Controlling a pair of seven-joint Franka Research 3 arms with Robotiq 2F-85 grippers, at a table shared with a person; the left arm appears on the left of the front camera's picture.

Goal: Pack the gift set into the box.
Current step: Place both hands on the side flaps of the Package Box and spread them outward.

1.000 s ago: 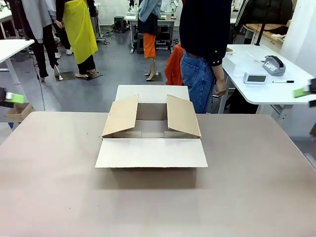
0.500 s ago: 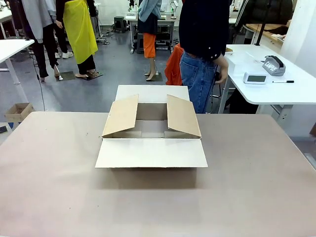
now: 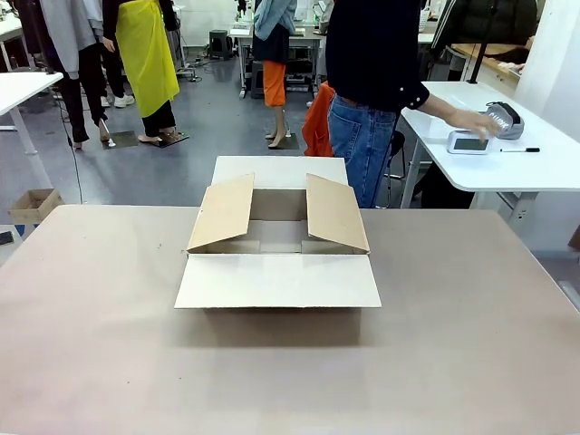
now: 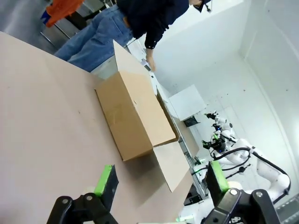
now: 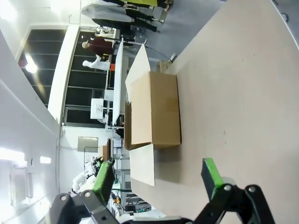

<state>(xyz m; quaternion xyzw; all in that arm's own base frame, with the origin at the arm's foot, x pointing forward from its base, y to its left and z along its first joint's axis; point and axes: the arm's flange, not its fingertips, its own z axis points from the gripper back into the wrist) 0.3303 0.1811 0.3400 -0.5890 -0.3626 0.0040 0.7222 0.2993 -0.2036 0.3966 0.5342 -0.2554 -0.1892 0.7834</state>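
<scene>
Front view had the box [image 3: 279,245] at the middle of the counter [image 3: 100,344], its long axis running left to right across the frame. All four flaps were open: the near one lay flat toward the bottom edge, the two side ones slanted up over the cavity. What showed of the inside looked bare.

The gift set was not at the box. At the upper right of the frame, on a white side counter [image 3: 507,172] beyond the main one, lay the pouch [image 3: 507,120] and, just beside it, the white pack [image 3: 468,143]. A person's hand [image 3: 473,120] reached to them, at or on the pouch; contact could not be told.

Left wrist view showed the left pincer [image 4: 161,179] spread wide and empty, the box above it, well apart. Right wrist view showed the right pincer [image 5: 157,176] likewise spread and empty, the box above it. By my reading the set lay on the right arm's side, though the person's hand was far nearer it than either pincer.

The counter was plain, matte brown. Behind it was an open workroom.
</scene>
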